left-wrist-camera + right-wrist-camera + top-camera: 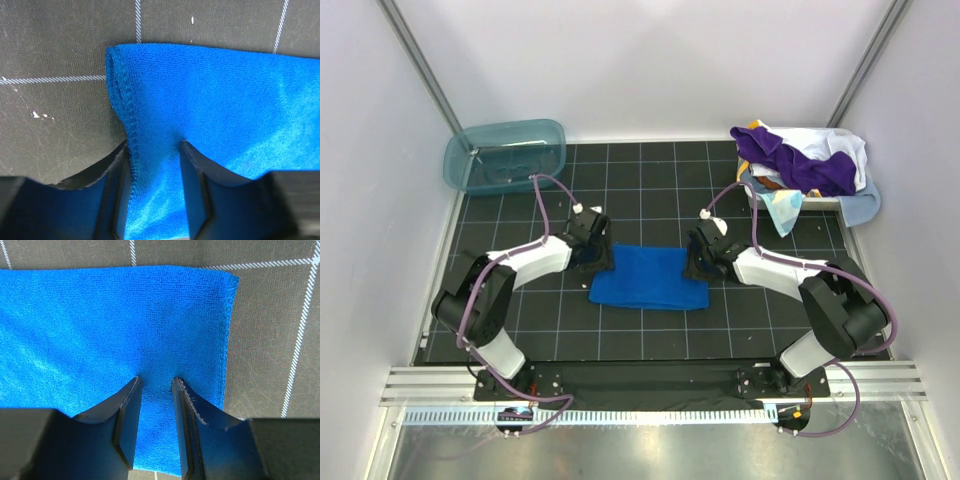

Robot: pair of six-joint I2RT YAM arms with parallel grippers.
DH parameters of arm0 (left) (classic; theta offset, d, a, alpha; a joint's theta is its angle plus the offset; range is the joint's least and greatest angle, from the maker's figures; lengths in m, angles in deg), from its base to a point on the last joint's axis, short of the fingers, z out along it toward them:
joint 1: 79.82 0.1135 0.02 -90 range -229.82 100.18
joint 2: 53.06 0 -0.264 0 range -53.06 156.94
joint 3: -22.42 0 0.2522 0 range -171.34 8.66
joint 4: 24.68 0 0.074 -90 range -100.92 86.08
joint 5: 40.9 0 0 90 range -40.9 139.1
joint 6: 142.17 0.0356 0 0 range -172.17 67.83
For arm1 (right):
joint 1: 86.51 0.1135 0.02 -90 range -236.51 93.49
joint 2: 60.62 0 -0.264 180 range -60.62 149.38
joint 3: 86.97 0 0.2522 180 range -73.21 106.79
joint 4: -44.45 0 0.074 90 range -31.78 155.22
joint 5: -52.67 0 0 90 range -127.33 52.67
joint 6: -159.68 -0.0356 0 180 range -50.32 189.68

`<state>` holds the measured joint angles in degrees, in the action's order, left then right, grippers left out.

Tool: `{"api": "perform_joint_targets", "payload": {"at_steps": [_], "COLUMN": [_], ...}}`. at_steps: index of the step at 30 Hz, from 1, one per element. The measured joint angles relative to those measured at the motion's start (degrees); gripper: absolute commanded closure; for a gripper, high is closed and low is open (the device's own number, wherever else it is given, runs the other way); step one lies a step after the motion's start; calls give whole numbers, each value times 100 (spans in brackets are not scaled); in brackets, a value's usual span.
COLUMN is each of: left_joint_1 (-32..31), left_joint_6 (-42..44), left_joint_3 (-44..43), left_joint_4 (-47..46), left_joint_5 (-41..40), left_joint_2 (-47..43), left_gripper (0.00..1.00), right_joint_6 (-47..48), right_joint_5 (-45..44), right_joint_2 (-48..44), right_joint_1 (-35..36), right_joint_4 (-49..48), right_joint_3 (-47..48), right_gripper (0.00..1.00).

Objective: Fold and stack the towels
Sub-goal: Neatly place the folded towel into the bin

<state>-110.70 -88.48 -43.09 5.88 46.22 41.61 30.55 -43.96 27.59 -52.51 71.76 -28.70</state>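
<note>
Both short ends of the blue towel (pixel 650 278), which lies flat at the middle of the black mat (pixel 650 190), are to be lifted level and together, so that the fold lands square. The left gripper (pixel 152 145) is half closed on the left hem, with cloth bunched between its fingers. The right gripper (pixel 156 380) is part open over flat cloth near the right edge.

Left arm (pixel 535 258) and right arm (pixel 770 268) reach inward, wrists low, each pair of jaws drawn close together.

Top view overhead, looking down; both wrist views close, sharing blue towel (pixel 650 280).
</note>
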Motion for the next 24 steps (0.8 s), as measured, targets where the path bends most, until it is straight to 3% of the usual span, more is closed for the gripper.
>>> {"api": "perform_joint_targets", "payload": {"at_steps": [7,9,15,24], "left_joint_1": [-50,-96,-367,-466], "left_joint_6": [-114,-142,-70,409], "left_joint_3": [-17,-76,-610,-2144], "left_joint_4": [24,83,678,1377], "left_joint_5": [-251,-319,-868,-2317], "left_joint_2": [42,79,391,1412], "left_gripper": [84,100,100,100], "right_joint_6": [0,0,13,177], "right_joint_5": [39,44,63,142], "right_joint_2": [-46,-87,-308,-931], "right_joint_1": [0,0,0,0], "right_joint_4": [-4,0,98,308], "right_joint_3": [-15,-26,-48,-9], "right_gripper": [61,61,56,53]}}
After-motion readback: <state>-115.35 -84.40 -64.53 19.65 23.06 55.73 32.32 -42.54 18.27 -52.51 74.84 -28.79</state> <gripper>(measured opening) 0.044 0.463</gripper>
